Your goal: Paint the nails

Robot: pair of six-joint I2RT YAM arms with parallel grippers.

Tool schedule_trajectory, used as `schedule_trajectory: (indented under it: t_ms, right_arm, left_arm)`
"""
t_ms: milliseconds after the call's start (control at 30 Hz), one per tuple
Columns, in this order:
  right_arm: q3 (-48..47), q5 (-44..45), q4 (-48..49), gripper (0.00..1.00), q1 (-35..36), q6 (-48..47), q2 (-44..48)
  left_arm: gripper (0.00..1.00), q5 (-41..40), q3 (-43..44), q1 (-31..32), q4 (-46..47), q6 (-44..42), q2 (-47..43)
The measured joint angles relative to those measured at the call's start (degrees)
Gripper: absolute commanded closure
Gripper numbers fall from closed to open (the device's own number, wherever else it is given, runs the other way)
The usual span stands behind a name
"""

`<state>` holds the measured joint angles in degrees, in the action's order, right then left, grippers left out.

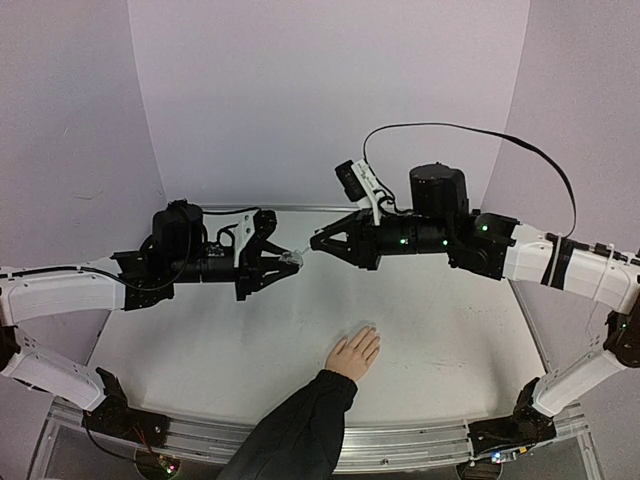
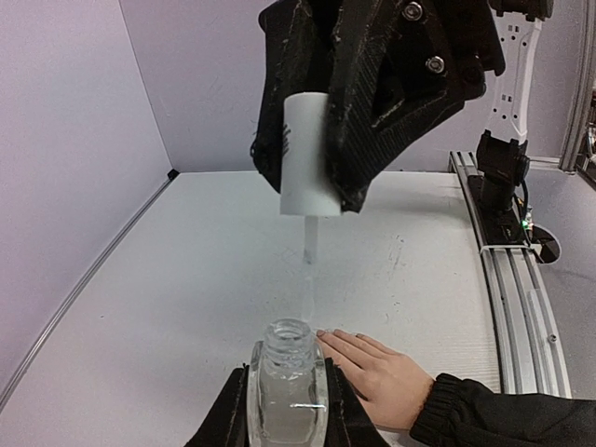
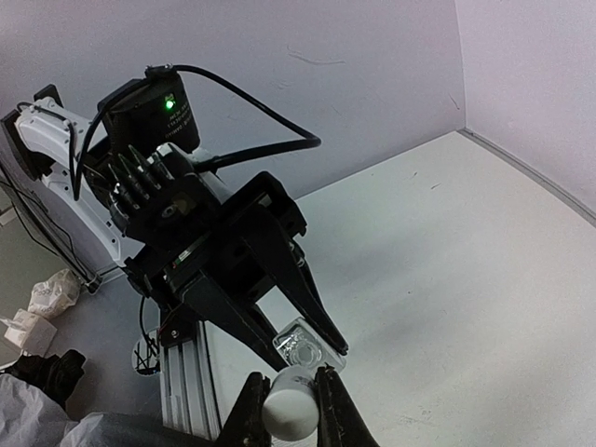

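Note:
A light-skinned hand (image 1: 353, 354) with a dark sleeve lies flat on the white table; its tiny pale nails (image 2: 325, 332) show at the fingertips. My left gripper (image 1: 289, 260) is shut on a small clear bottle (image 2: 287, 384), open at the neck, held above the table. My right gripper (image 1: 318, 243) is shut on the white cap (image 2: 308, 154), with its thin brush (image 2: 310, 244) hanging just clear of the bottle's mouth. In the right wrist view the cap (image 3: 288, 406) sits between my fingers with the bottle (image 3: 304, 346) just beyond.
Lilac walls close the table at the back and sides. An aluminium rail (image 2: 514, 279) runs along the near edge with the arm bases. The dark sleeve (image 1: 293, 435) crosses the rail between the bases.

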<state>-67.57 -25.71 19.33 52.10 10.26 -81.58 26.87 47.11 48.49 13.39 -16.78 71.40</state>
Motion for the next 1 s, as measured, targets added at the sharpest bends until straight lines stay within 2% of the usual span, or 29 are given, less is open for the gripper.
schedule_trajectory:
  t_ms: [1000]
  right_arm:
    - [-1.44, 2.56, -0.5, 1.0, 0.7, -0.96, -1.05]
  left_arm:
    - [1.0, -0.02, 0.0, 0.48, 0.0, -1.25, 0.02]
